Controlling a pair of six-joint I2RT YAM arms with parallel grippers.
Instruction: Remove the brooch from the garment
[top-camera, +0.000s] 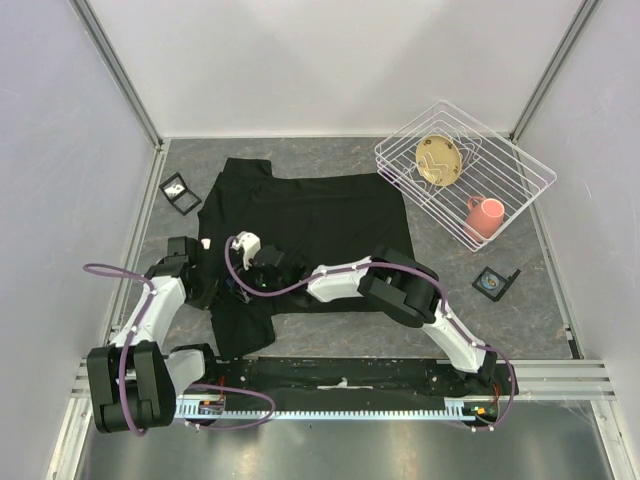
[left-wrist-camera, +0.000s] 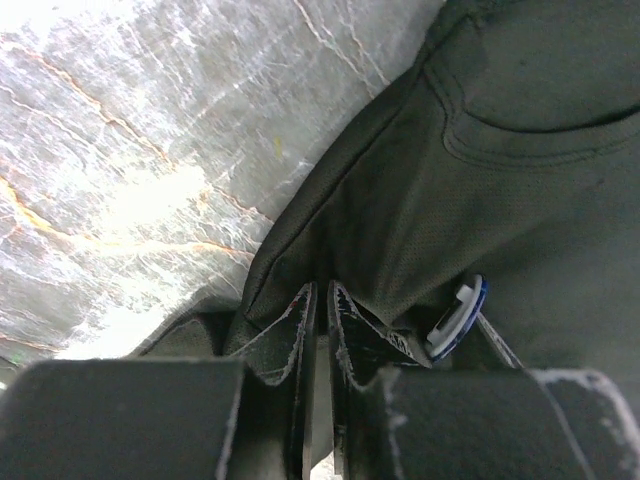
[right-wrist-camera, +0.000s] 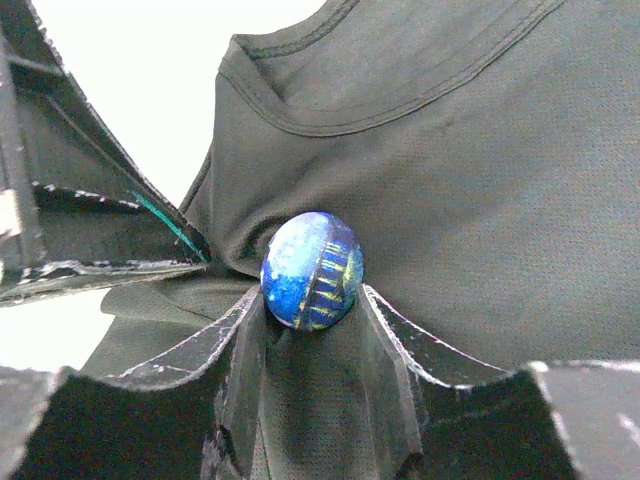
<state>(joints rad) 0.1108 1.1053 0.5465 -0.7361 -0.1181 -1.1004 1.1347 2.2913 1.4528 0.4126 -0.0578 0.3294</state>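
While the left claw (left-wrist-camera: 322, 292) pinches a raised fold of the garment (top-camera: 310, 215) between fingers that almost meet, the right claw (right-wrist-camera: 313, 293) is opening around the brooch (right-wrist-camera: 312, 268), with one fingertip on each side of it. The brooch is a round, glossy blue dome with yellowish streaks. It sits directly between the right claw's fingertips, against the black fabric, and a curved stitched hem runs just beyond it. One finger of the left claw shows just to the left of the right claw.

In the left wrist view the brooch appears edge-on as a white and blue rim, just to the right of the left claw's fingers and partly behind the pinched fold. Whether its pin is fastened in the cloth cannot be told.

From above, the two claws stand side by side over the near left part of the garment, where the fabric bunches beneath them. The rest of the shirt lies spread on the table (top-camera: 520, 320), beyond and to the right of the claws. A small black case (top-camera: 180, 192) lies beyond the left claw, just off the garment's edge. Far to the right of the right claw, a wire rack (top-camera: 510, 175) holds a plate (top-camera: 440, 160) and a pink cup (top-camera: 485, 215).
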